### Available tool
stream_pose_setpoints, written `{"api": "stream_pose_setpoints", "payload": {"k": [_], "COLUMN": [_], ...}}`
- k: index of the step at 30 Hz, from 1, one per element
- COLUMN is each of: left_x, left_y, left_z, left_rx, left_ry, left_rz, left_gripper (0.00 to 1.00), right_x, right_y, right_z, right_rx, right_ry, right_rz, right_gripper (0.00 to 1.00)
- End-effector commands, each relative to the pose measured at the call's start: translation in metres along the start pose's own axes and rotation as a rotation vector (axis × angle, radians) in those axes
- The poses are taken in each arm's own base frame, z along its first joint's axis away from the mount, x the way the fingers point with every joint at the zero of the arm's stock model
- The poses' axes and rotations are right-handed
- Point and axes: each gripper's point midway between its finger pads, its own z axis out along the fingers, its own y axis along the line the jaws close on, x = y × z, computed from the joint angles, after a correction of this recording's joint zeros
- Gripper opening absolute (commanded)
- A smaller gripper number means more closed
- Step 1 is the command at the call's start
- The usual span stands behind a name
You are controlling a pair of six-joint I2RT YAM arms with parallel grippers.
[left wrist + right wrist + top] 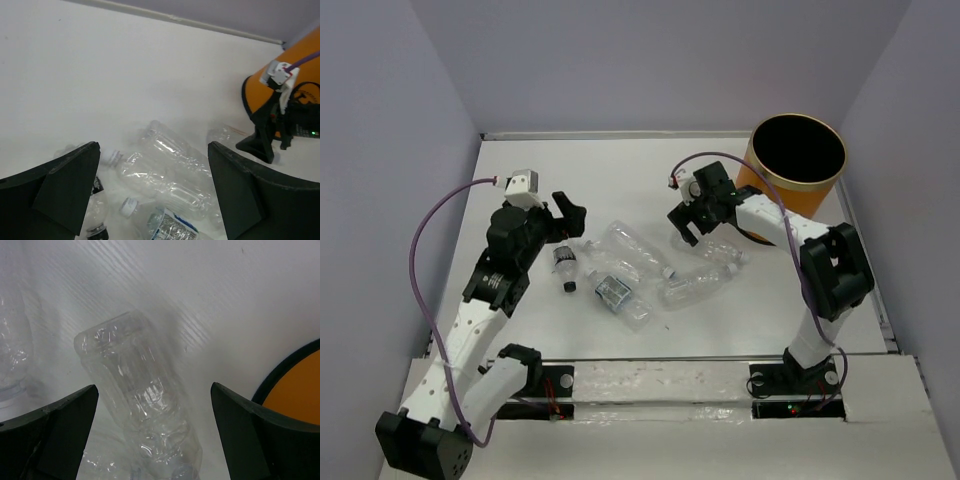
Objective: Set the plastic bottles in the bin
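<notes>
Several clear plastic bottles lie in a loose heap mid-table: one long (638, 252), one lower right (698, 287), one near the right gripper (722, 250), one labelled (613, 291), one small (563, 261). The orange bin (812, 199) stands at the back right. My left gripper (576, 224) is open at the heap's left end; its view shows bottles (165, 175) between the open fingers (65, 190), untouched. My right gripper (686, 232) is open over a bottle (145, 410) that lies between its fingers (245, 435), not gripped. The bin's edge (297, 390) shows to the right.
The small bottle with a black cap (569, 286) lies left of the labelled bottle. Grey walls close in the white table on three sides. The right arm's gripper (260, 142) and the bin (257, 97) show at the right of the left wrist view.
</notes>
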Motion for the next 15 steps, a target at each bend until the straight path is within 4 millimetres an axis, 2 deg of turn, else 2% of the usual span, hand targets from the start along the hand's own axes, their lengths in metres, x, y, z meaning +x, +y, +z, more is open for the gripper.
{"api": "stream_pose_setpoints", "payload": {"k": [1, 2, 3, 7, 9, 11, 12, 13, 14, 15], "left_x": [-0.003, 0.001, 0.004, 0.013, 0.020, 0.026, 0.028, 0.030, 0.033, 0.038], "left_y": [0.038, 0.043, 0.048, 0.062, 0.069, 0.078, 0.083, 0.086, 0.088, 0.090], "left_z": [0.007, 0.010, 0.010, 0.013, 0.013, 0.015, 0.014, 0.013, 0.014, 0.015], "left_rx": [-0.217, -0.239, -0.266, -0.341, -0.378, -0.428, -0.454, -0.471, -0.482, -0.490], "left_ry": [0.020, 0.037, 0.045, 0.075, 0.100, 0.120, 0.134, 0.143, 0.154, 0.171], "left_rz": [-0.017, -0.017, -0.018, -0.022, -0.021, -0.025, -0.017, -0.012, -0.010, -0.009], "left_gripper": [0.99, 0.99, 0.99, 0.99, 0.99, 0.99, 0.99, 0.99, 0.99, 0.99], "right_x": [-0.017, -0.021, -0.013, -0.008, -0.010, -0.007, -0.011, -0.014, -0.016, -0.019], "right_y": [0.001, -0.001, 0.005, 0.012, 0.011, 0.008, 0.004, 0.002, 0.001, -0.003], "right_z": [0.007, 0.009, 0.017, 0.034, 0.040, 0.048, 0.049, 0.049, 0.049, 0.048], "right_rx": [-0.027, -0.030, -0.068, -0.121, -0.126, -0.115, -0.101, -0.094, -0.089, -0.071], "right_ry": [-0.005, -0.004, 0.028, 0.057, 0.060, 0.079, 0.076, 0.068, 0.065, 0.057], "right_rz": [-0.077, -0.089, -0.089, -0.099, -0.107, -0.117, -0.123, -0.129, -0.136, -0.139], "right_gripper": [1.00, 1.00, 1.00, 0.99, 0.95, 0.89, 0.81, 0.81, 0.70, 0.64]}}
